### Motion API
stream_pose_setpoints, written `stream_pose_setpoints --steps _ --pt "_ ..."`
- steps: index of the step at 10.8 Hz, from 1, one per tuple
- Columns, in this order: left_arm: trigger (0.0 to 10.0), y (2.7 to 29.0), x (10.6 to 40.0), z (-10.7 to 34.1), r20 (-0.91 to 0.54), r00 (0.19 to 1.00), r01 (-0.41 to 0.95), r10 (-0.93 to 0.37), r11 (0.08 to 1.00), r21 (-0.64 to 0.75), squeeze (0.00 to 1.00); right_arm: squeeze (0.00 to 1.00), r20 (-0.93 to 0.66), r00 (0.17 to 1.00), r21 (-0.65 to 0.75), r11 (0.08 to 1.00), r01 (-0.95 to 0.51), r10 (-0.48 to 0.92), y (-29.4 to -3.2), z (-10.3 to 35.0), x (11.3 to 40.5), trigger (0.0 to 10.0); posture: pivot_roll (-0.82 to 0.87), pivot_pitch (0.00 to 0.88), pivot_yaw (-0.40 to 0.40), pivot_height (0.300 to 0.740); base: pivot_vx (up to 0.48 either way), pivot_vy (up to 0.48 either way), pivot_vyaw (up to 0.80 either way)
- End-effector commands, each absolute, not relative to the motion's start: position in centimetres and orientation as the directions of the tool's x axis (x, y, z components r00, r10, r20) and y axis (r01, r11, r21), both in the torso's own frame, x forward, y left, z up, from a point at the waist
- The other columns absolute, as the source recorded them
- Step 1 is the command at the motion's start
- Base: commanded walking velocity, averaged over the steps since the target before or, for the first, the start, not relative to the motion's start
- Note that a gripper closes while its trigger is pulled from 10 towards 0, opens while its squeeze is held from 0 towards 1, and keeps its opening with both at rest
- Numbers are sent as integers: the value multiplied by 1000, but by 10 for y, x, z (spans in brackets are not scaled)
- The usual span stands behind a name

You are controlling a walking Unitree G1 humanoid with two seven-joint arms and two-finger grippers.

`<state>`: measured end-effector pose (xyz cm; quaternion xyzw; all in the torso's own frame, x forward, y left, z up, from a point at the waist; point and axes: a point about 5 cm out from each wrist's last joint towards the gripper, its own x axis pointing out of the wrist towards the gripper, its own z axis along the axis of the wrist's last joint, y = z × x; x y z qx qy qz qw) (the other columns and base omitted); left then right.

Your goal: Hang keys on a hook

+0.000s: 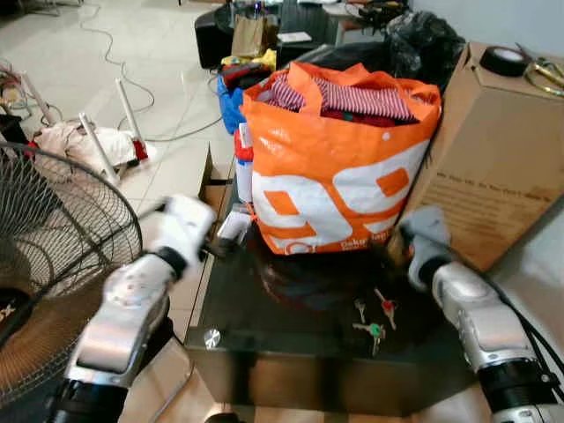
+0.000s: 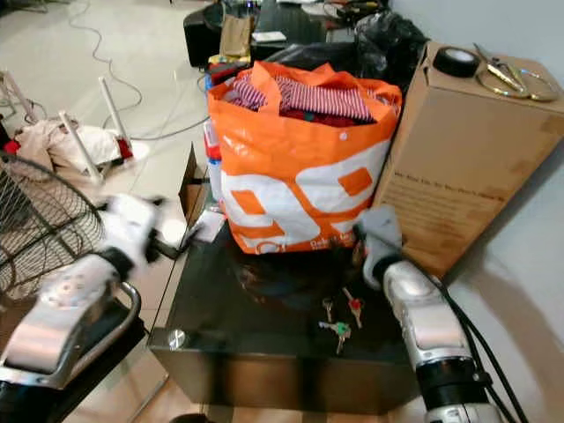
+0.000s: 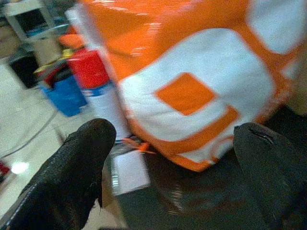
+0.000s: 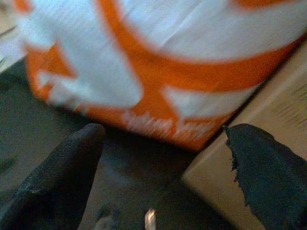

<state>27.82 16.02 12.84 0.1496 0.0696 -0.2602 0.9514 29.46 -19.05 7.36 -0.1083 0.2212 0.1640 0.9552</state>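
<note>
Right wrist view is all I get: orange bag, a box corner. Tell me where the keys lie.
Observer: The keys lie loose on the dark table, near its front edge, closer to the robot than the right gripper.
Operator: Give me the left gripper's place.
Observer: The left gripper is open at the table's left edge, facing the orange bag.
Operator: Say what's atop the box.
Observer: A roll of black tape and scissors lie on the cardboard box.

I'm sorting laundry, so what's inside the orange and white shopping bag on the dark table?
The orange and white shopping bag holds red-and-white striped fabric on top, with darker red cloth beside it. Anything deeper is hidden by the bag's walls.
</note>
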Motion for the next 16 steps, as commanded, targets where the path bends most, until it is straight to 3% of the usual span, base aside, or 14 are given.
stream_pose_setpoints --steps 1,2,4,7,9,12,13,14,15,16 --pt "10000 156 279 130 -213 832 553 -512 793 255 0 796 -479 831 -151 907 -394 282 -188 74 297 10000 31 0 -15 740 0 0 0" --pt "10000 155 278 122 -292 785 613 -547 755 232 0 0 -554 779 -138 890 -434 294 -181 60 298 10000 27 0 -17 740 0 0 0" --pt "10000 154 273 107 -403 708 664 -579 741 101 0 0 -597 766 -75 934 -350 239 -177 44 307 10000 27 0 -29 740 0 0 0" --pt "10000 153 262 92 -514 597 713 -616 701 -12 0 0 -675 704 -108 914 -391 222 -172 27 310 10000 28 0 -41 740 0 0 0" --pt "10000 153 256 90 -538 566 729 -624 684 -27 0 0 -727 662 -99 925 -366 184 -177 13 305 10000 36 0 -61 740 0 0 0" --pt "10000 155 251 89 -558 559 725 -613 688 -30 0 0 -724 678 -34 976 -214 124 -179 10 309 10000 40 0 -69 740 0 0 0" --pt "10000 156 250 89 -562 563 722 -606 692 -22 0 0 -730 679 -27 990 -142 77 -182 6 307 4706 46 0 -69 740 0 0 0" --pt "10000 157 250 90 -563 566 721 -603 693 -18 0 0 -733 678 -9 996 -90 54 -183 3 305 1804 50 0 -70 740 0 0 0" --pt "10000 158 250 91 -563 568 719 -600 695 -14 0 0 -731 680 -11 996 -84 49 -182 2 305 3490 56 0 -69 740 0 0 0" --pt "10000 160 250 93 -566 572 718 -594 696 -6 0 0 -720 693 -8 997 -71 44 -182 3 306 6706 58 0 -64 740 0 0 0"
